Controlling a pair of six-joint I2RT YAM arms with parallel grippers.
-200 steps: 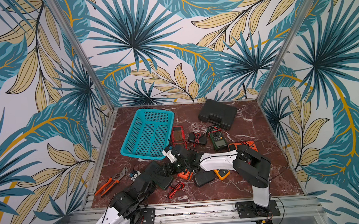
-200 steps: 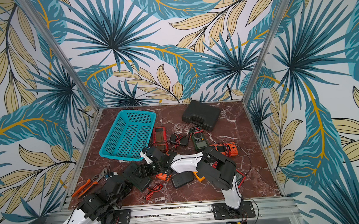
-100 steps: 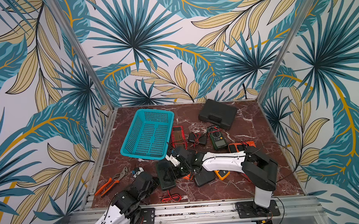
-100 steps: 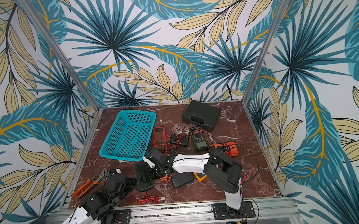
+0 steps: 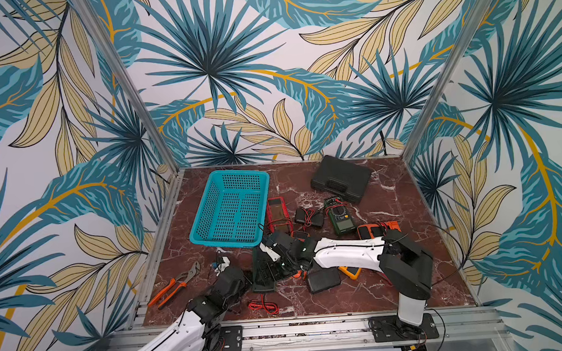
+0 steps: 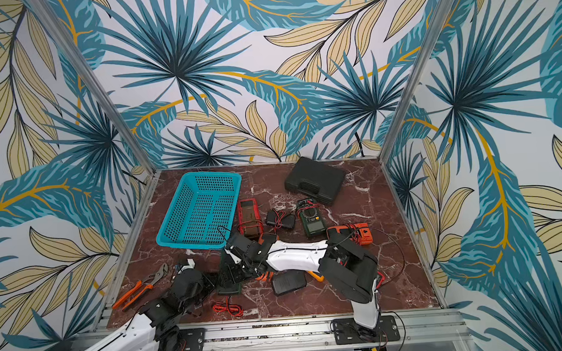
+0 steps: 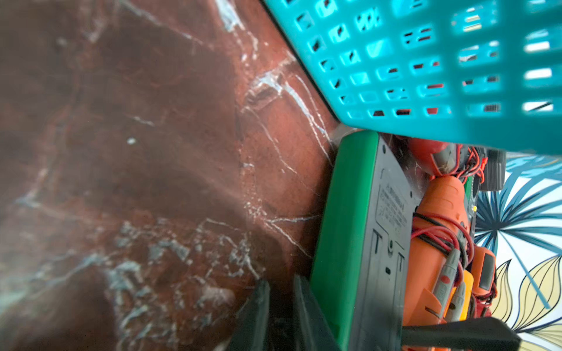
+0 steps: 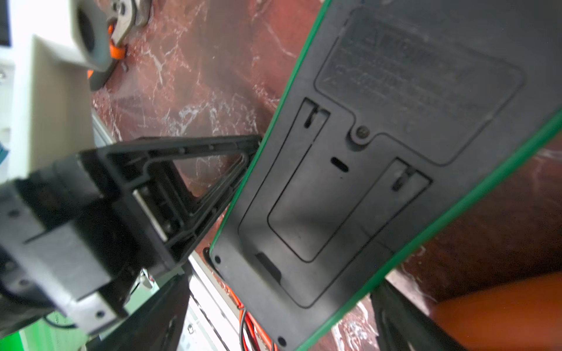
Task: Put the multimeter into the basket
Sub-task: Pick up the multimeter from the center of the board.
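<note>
So, w/ the marble tabletop (image 5: 357,298) crowded and the teal basket (image 5: 223,242) on it holding nothing, we judge the job barely begun: no meter is in yet. Several units lie loose beside the basket, i.e. a red meter (image 5: 277,213), a green meter (image 5: 340,216) face up and an orange meter (image 5: 378,231). The one we take as the current target, a green-edged multimeter (image 5: 263,277) lying back up, sits on the tabletop just in front of the basket's near wall, between the two arms. Our right hand (image 8: 282,279) has its fingers spread wide, straddling that meter's end w/o clamping it, as far as the wrist view shows. Our left hand (image 7: 281,288) is closed on nothing, tips at the meter's green edge. Left to do, approx.: grip it, lift it over the rim, set it inside, then prob. the others.
</note>
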